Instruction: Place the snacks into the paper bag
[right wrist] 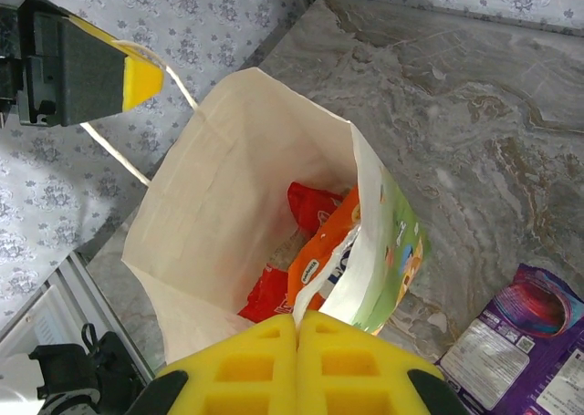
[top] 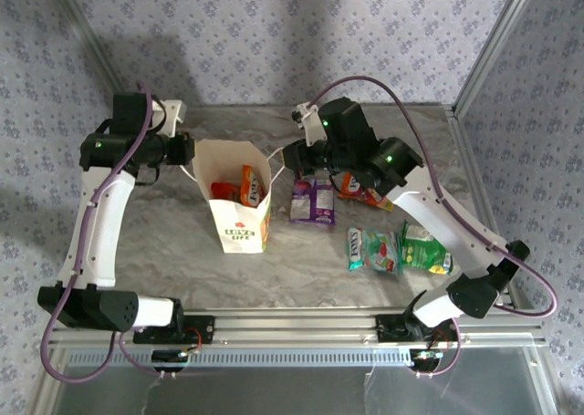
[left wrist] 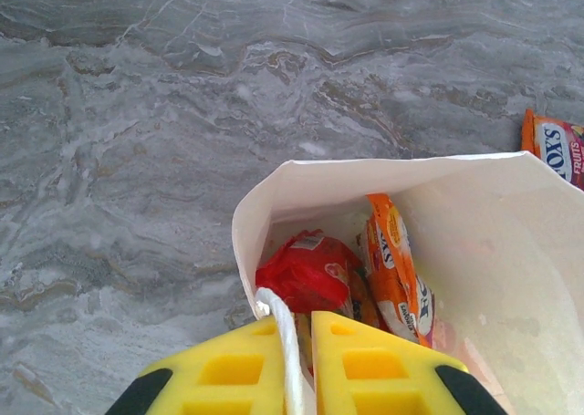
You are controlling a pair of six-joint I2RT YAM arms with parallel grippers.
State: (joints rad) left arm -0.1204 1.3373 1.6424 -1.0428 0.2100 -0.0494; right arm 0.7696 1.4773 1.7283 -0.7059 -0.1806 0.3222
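Observation:
The white paper bag (top: 239, 216) stands upright left of the table's middle, mouth open. Inside lean an orange packet (left wrist: 392, 269) and a red packet (left wrist: 306, 274). My left gripper (left wrist: 297, 319) sits at the bag's left rim, its fingers nearly together on the white cord handle (left wrist: 290, 351). My right gripper (right wrist: 298, 316) is shut on the bag's right cord handle, holding the mouth wide. On the table lie a purple packet (top: 313, 201), an orange-yellow one (top: 360, 191) partly under the right arm, a teal-green one (top: 372, 249) and a bright green one (top: 424, 251).
The marble tabletop (top: 164, 242) is walled by patterned panels at the back and sides. A metal rail (top: 292, 328) runs along the near edge. The right arm (top: 438, 214) reaches across the loose packets.

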